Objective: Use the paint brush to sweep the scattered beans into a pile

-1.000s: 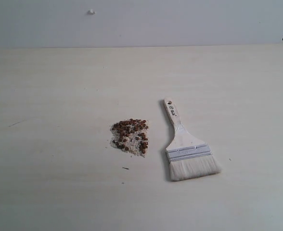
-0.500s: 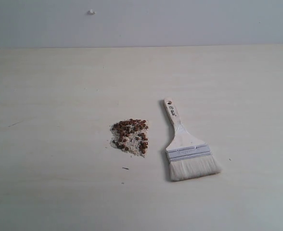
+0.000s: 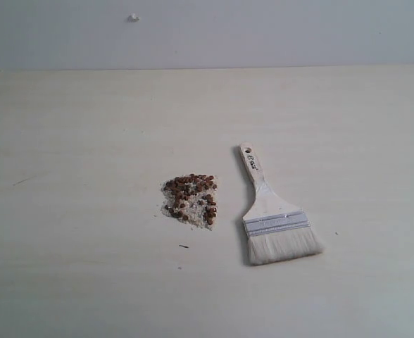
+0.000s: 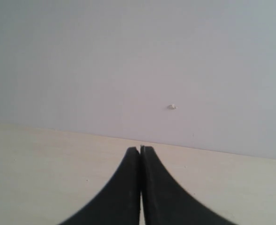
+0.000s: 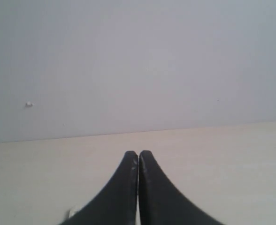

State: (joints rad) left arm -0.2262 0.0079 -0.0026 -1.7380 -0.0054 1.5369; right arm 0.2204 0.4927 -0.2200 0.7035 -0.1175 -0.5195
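Beans (image 3: 193, 184) are sitting gathered in one pile (image 3: 189, 200) near the middle of the table (image 3: 87, 141), mixed with white crumbs. Brown pellets are crowding the pile's 12 and 3 o'clock sides; the paler crumbs are showing more toward 8 o'clock.

Brush (image 3: 274, 218) is lying flat on the table at 3 o'clock of the pile, near it but apart from it. Its handle end, with the hole, is pointing to about 11 o'clock. The whitish bristles are fanning out toward 5 o'clock, and the silver ferrule is sitting between handle and bristles. It is lying free, with neither arm on it.

A thin dark sliver (image 3: 184, 246) is lying just off the pile at 6 o'clock. A faint streak (image 3: 24, 180) is marking the table well away at 9 o'clock.

The table is showing a pale, cream wood-grain surface, matte and evenly lit. It is running back to a plain grey-white wall (image 3: 263, 32) at 12 o'clock. One small white speck (image 3: 133, 17) is sitting on the wall, high up toward 11 o'clock.

Neither arm is appearing in the exterior view. Left gripper (image 4: 141, 149) is showing its two black fingers pressed together, tip to tip, gripping nothing, and facing the wall across bare table. Right gripper (image 5: 138, 153) is doing the same: fingers fully together, nothing between them.
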